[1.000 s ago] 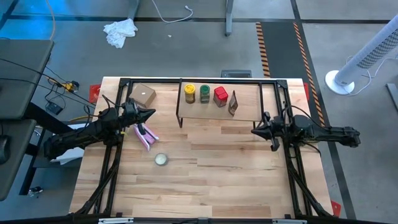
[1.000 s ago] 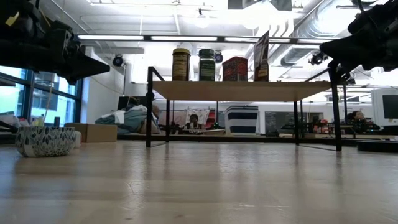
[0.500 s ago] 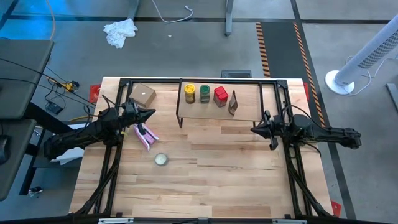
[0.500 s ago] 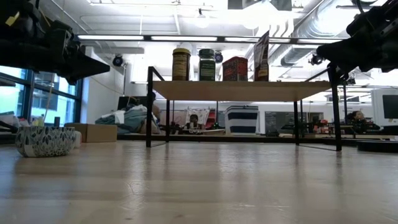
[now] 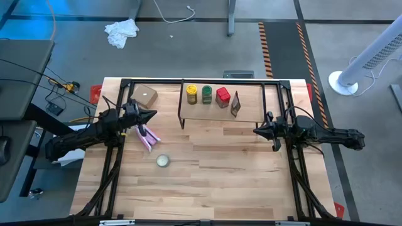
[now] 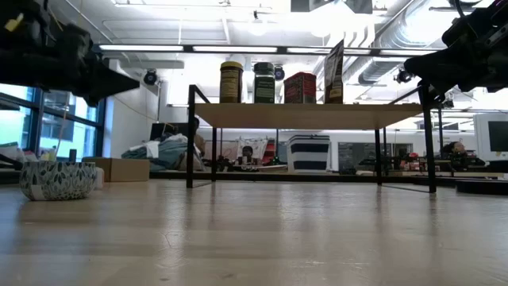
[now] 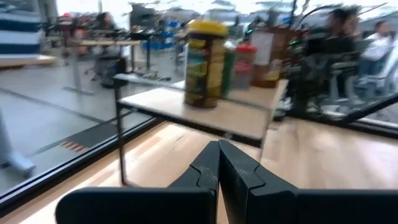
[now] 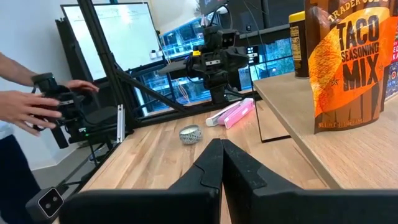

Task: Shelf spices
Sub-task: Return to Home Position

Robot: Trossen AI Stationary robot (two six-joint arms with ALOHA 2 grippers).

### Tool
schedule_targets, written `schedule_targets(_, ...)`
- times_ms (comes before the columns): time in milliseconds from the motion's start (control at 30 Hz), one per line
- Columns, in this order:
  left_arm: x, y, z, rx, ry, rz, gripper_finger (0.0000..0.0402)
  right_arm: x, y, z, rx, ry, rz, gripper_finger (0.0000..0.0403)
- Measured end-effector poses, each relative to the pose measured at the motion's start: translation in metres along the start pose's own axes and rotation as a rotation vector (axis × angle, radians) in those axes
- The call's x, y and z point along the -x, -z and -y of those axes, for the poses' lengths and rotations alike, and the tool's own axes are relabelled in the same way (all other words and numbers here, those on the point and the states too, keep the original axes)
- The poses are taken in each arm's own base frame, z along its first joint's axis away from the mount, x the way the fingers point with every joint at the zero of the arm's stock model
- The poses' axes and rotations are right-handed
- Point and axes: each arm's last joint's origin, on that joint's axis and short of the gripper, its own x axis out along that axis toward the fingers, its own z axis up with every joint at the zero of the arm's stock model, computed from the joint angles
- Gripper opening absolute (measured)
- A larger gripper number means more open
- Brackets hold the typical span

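Left claw (image 5: 153, 114): fingers pressed together, nothing between them. It hangs above the worktop (image 5: 220, 179), off the left end of the shelf (image 5: 251, 111), pointing toward it.

Right claw (image 5: 256, 131): also closed and empty. It hangs off the shelf's front right corner, clear of it. Neither claw touches any item.

The shelf stands at the back of the worktop, between the two arms. All four spices sit on its board in one row, left to right: yellow jar (image 5: 191, 93), green jar (image 5: 206, 95), red can (image 5: 222, 95), packet (image 5: 235, 104). The jars and can are upright and close beside one another; cannot tell whether they touch. The packet stands on edge at the right of the row, a little nearer the front edge. The board's right end is bare.

Progress: shelving judged complete, since no spice lies on the worktop. Only parking the arms appears left. The pink packet (image 5: 148, 139) and tin (image 5: 162, 161) lie on the worktop near the left claw and are not part of the job.

Appearance: the yellow jar has a yellow lid and a yellow-green label. The green jar is dark-bodied and the red can is boxy. The packet is flat, orange-brown, printed "Taco Seasoning Mix". It likely tips first if the shelf is knocked.
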Motion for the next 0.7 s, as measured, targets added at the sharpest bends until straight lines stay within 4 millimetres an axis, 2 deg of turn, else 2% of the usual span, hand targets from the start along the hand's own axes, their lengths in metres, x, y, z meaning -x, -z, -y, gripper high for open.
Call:
schedule_targets(200,0.003,0.001,0.015,0.010,0.226,-0.009,0.0001,0.000,0.000,0.000,0.000,0.002,-0.001,0.0000)
schedule_targets(367,0.008,0.002,0.030,0.111,0.375,-0.044,0.0001,0.000,0.000,0.000,0.000,0.002,-0.001,0.0000)
schedule_targets(700,0.009,0.002,0.033,0.080,0.405,-0.042,0.0001,0.000,0.000,0.000,0.000,0.002,-0.002,0.0000)
